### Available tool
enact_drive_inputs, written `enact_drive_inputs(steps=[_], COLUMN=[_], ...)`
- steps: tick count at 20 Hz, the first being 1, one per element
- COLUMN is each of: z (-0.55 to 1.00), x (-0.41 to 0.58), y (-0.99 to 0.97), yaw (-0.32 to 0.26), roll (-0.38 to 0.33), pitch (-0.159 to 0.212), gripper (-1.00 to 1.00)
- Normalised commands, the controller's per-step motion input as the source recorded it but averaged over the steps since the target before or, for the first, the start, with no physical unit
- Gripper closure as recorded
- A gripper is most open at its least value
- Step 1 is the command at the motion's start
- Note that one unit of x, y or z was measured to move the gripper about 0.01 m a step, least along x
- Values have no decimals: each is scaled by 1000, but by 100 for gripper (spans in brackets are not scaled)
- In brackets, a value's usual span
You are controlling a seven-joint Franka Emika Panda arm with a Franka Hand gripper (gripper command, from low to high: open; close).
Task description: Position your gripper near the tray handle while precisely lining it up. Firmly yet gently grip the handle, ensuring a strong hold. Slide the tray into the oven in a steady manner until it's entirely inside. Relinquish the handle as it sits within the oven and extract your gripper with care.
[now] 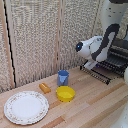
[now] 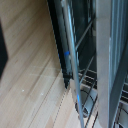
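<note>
Wooden table (image 1: 100, 107) bearing oven (image 1: 119, 56), tray (image 1: 102, 70) drawn out; hand (image 1: 91, 63) beside tray handle (image 1: 94, 74), gripper open.

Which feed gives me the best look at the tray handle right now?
The wrist view. The tray handle runs through the frame close up, with a black finger at the left edge; whether they touch is unclear. In the exterior view the handle is only a thin dark line below the tool, with the tray partly hidden by the arm.
</note>
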Motion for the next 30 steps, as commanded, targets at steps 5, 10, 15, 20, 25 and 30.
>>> enact_drive_inputs(steps=[5, 10, 15, 20, 25, 30], z=[-21, 0, 94, 268, 534, 728], x=[5, 0, -11, -123, -282, -357], y=[-2, -170, -359, -633, -750, -838], yaw=[4, 80, 93, 92, 53, 20], roll=[-28, 7, 54, 27, 12, 15], pitch=[34, 92, 59, 11, -13, -17], gripper=[100, 100, 100, 100, 100, 100])
